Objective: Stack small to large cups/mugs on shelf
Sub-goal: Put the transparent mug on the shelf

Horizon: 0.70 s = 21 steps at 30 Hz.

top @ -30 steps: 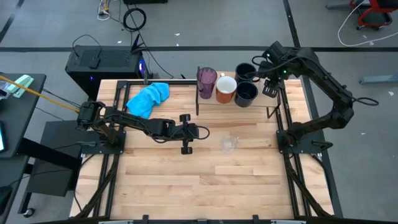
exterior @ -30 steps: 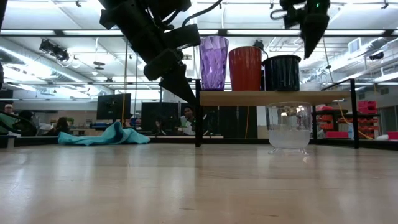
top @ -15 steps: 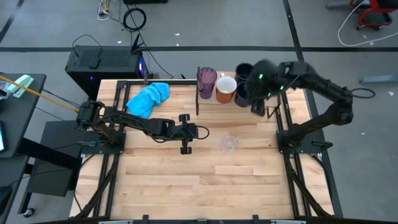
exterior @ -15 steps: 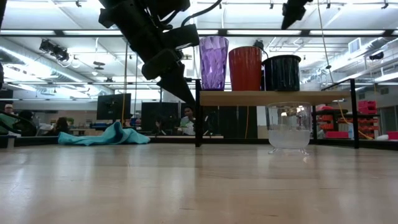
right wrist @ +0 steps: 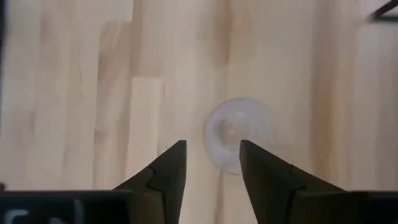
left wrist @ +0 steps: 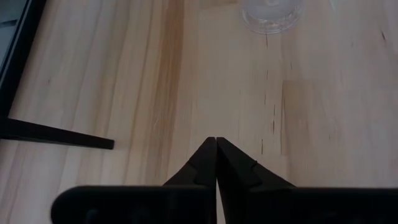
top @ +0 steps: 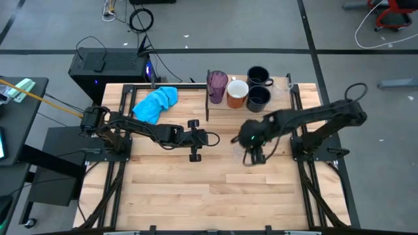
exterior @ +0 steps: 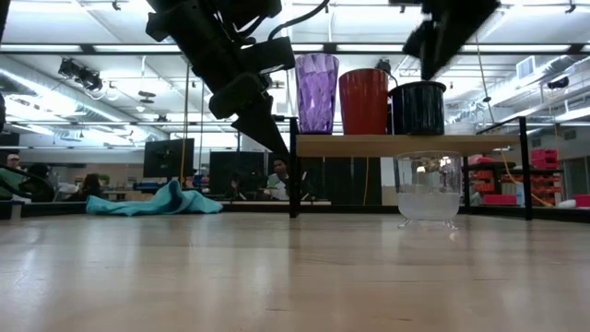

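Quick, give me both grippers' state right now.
Left gripper: closed, holding nothing, low over the table.
Right gripper: open, holding nothing, above the small clear cup.

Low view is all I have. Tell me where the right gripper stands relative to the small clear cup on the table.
Observer: In the high view the right gripper hangs over the small clear cup.
Operator: Report its fingers.
Observer: The right wrist view shows them apart, with the cup ahead of the gap and not yet between them.
Operator: Now the left gripper.
Observer: The left gripper is shut, empty, parked above bare planks near the table's middle.
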Tool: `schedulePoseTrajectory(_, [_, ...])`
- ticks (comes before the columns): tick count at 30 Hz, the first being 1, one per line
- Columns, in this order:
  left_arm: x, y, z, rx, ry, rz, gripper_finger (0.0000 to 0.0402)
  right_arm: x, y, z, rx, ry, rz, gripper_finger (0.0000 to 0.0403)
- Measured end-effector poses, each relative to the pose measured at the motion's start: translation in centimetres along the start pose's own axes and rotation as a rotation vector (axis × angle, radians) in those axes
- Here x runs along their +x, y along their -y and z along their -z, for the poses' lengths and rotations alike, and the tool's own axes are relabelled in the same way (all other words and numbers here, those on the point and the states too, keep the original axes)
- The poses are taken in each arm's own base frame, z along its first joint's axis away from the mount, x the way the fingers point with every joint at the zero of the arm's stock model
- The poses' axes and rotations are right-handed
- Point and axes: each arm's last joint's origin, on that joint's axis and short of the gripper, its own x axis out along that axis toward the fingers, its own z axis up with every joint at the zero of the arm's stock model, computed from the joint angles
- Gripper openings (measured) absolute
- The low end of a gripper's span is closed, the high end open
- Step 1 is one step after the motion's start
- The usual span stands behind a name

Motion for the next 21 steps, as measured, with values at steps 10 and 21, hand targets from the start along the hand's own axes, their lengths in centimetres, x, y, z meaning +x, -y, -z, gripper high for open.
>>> schedulePoseTrajectory(10, [0.0, 0.0, 0.0, 0.000, -0.001, 0.000, 0.0023, 7.2, -2.5, -0.5, -0.178, -0.223, 0.052, 0.0142])
schedulePoseTrajectory(21, [0.0, 0.0, 0.1, 0.002, -0.007, 0.001, 0.0011, 8.1, -2.3, -0.5, -0.210, -0.242, 0.127, 0.0138])
